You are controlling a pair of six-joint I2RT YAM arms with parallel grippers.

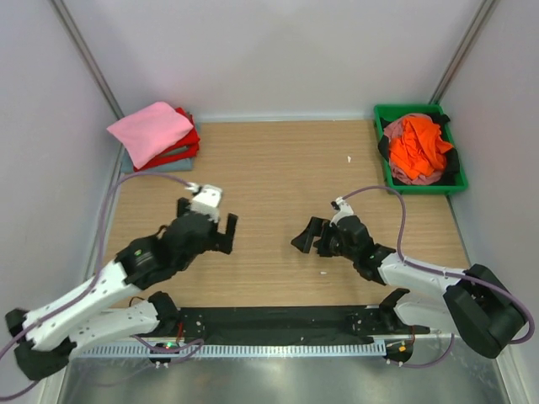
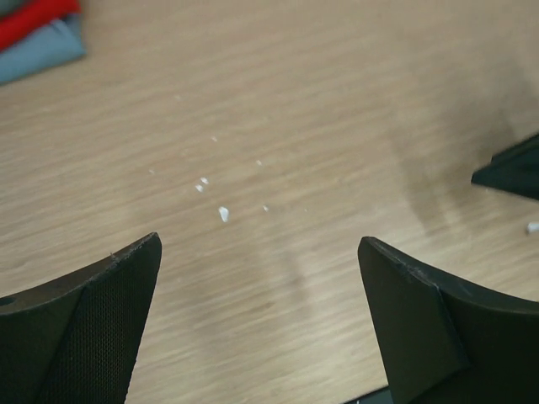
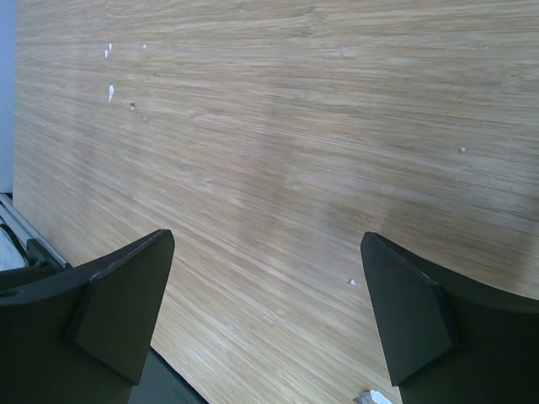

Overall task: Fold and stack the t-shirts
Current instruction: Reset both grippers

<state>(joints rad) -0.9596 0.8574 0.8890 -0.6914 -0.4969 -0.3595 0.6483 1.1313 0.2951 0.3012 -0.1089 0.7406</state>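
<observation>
A folded stack sits at the table's back left: the light pink t-shirt [image 1: 150,130] on top, the bright red t-shirt [image 1: 187,145] under it, the grey-blue t-shirt [image 1: 128,162] at the bottom. A corner of the red [image 2: 29,18] and grey-blue [image 2: 46,52] shirts shows in the left wrist view. The orange t-shirt [image 1: 418,145] lies crumpled in the green bin [image 1: 404,110] at the back right. My left gripper [image 1: 221,229] is open and empty over bare wood. My right gripper [image 1: 308,237] is open and empty, facing it across the middle.
Other dark and pinkish cloth lies under the orange shirt in the bin. Small white specks [image 2: 223,214] dot the wooden table [image 1: 278,168]. Grey walls close in the left, back and right sides. A black strip [image 1: 278,324] runs along the near edge.
</observation>
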